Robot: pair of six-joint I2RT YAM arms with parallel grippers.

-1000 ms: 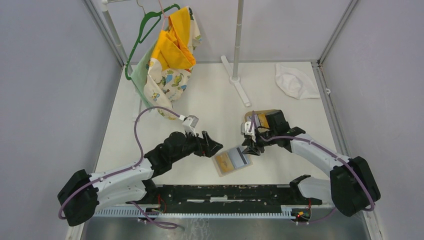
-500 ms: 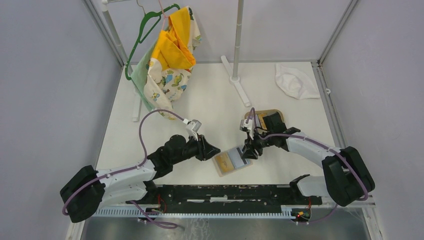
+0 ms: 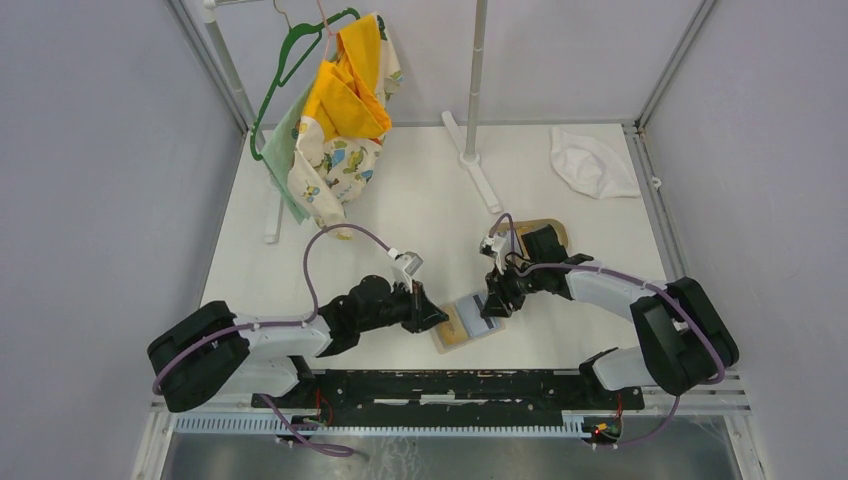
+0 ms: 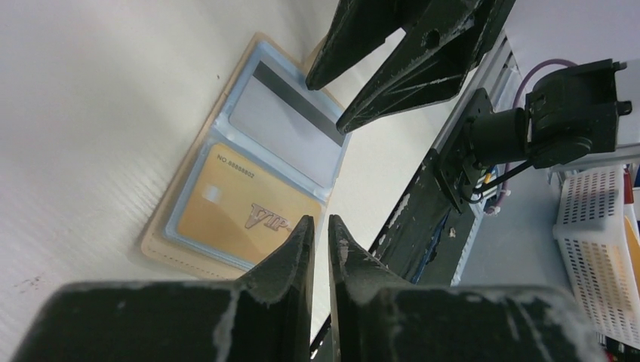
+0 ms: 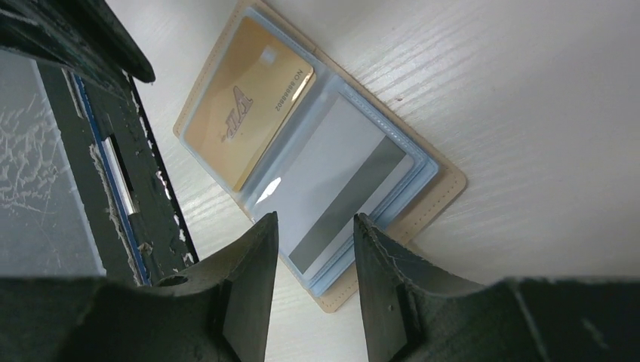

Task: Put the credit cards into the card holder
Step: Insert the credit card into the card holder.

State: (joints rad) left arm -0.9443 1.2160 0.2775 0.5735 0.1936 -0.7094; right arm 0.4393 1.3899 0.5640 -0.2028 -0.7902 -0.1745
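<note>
The card holder (image 3: 466,323) lies open low-centre on the counter (image 3: 420,200), slanting up-right — our right gripper (image 3: 494,305), jaws parted and empty, hovers over its upper-right page; our left gripper (image 3: 438,318), jaws closed, sits just beside its left edge.

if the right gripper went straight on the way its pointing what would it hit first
Most likely the white-grey card in the open card holder: in the right wrist view it lies straight ahead, between the parted fingers of the right gripper. How near the tips are is unclear.
</note>
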